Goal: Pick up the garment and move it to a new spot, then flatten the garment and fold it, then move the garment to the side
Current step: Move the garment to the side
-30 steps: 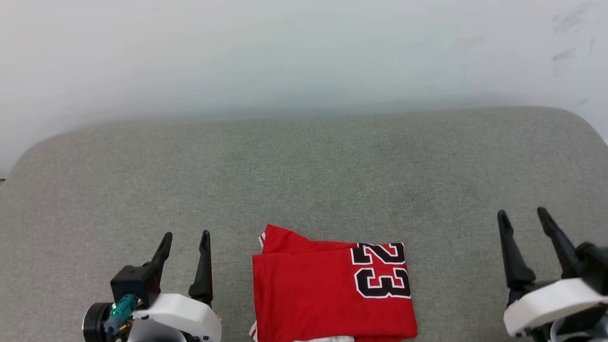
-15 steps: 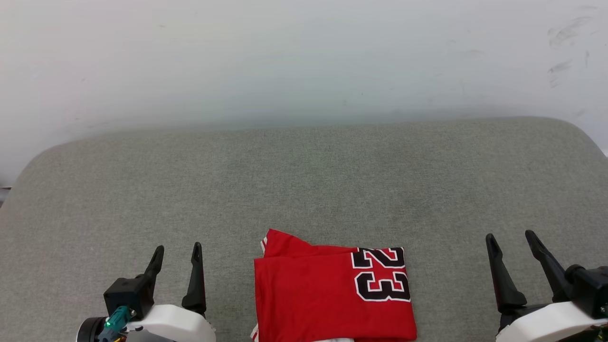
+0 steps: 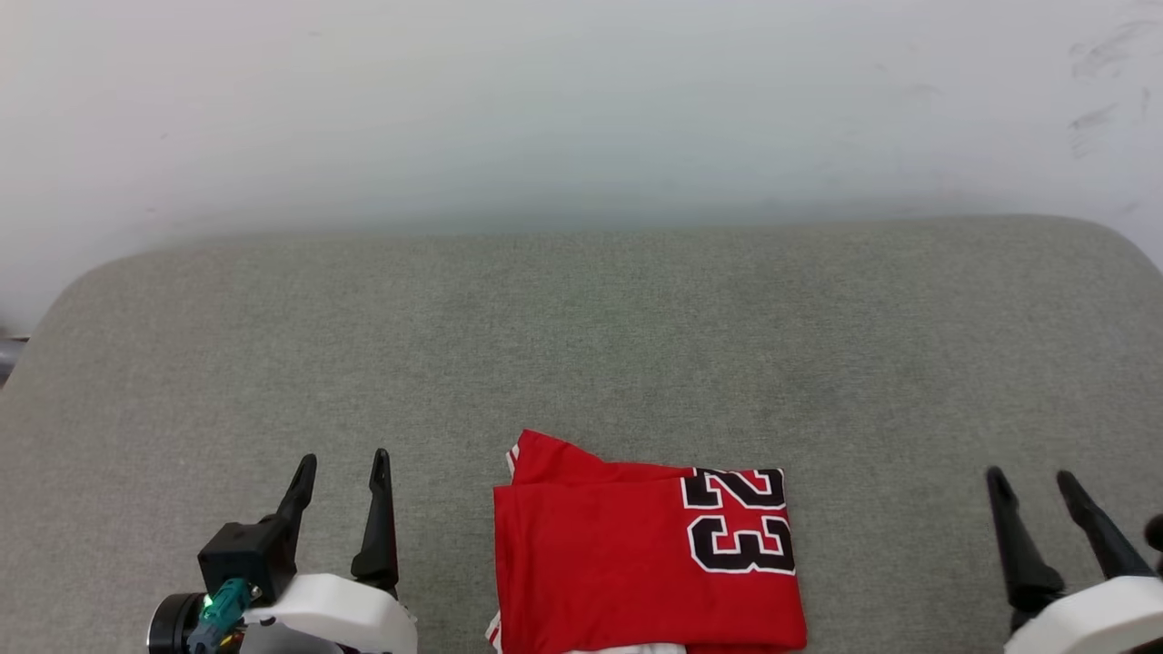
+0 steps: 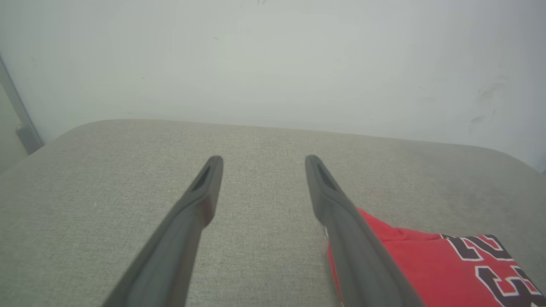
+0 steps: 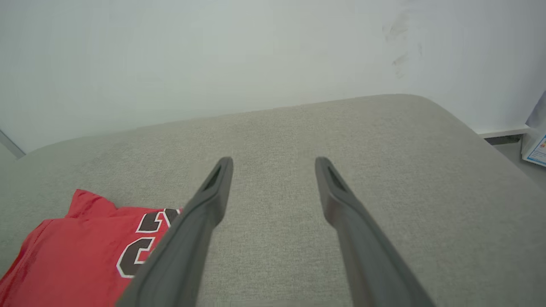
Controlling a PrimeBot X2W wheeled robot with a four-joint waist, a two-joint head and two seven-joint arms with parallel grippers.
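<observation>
Head view: folded shirt (image 3: 650, 563) lies flat at the near edge of the grey cushion (image 3: 581, 345), 23 uppermost, between left gripper (image 3: 344, 456) and right gripper (image 3: 1030, 473), both spread wide, empty and clear of it, suggesting folding is done and the sideways move is outstanding.

Soft, flat light all round, bright up top.

The white wall (image 3: 581, 100) reads pale and slightly washed out, with a hazy band of shade where it meets the grey cushion (image 3: 581, 345). The cushion is evenly lit, its weave crisp low in the frame and softer farther up. In the wrist views the dark fingers (image 4: 179, 238) go blurry near the bottom edge, and the cushion's far edge bows from wide-angle distortion.
</observation>
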